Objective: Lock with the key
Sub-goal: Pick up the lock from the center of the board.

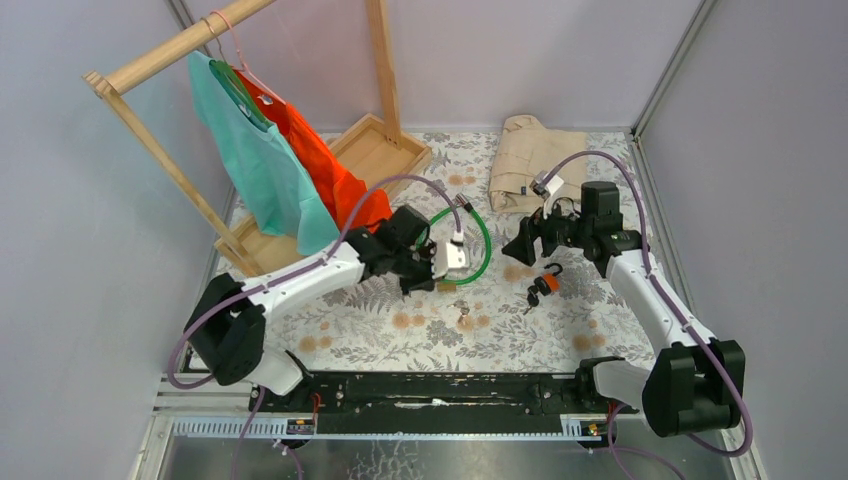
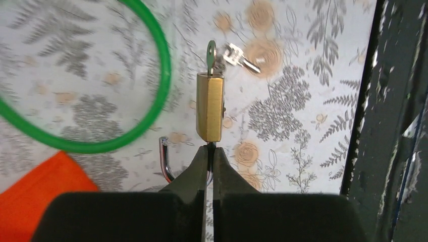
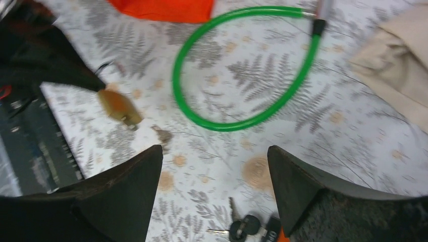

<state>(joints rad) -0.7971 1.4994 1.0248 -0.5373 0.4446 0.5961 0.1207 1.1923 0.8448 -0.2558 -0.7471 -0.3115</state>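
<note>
**Padlock held, key in**

The left gripper is clamped on the brass padlock, which points to 12 o'clock from its tips, with a key in the far end. Seen from above, the right gripper hangs at the padlock's 2 o'clock, fingers apart. A green cable lies beyond at 12 o'clock.

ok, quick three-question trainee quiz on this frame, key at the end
1. True or false: the right hand is closed on the green cable.
2. What does the left hand hold? A) brass padlock B) bunch of keys C) beige cloth
3. Fill in: a ___ sticks out of the padlock's end away from the hand.
Key: 1 false, it is open and empty; 2 A; 3 key.
</note>
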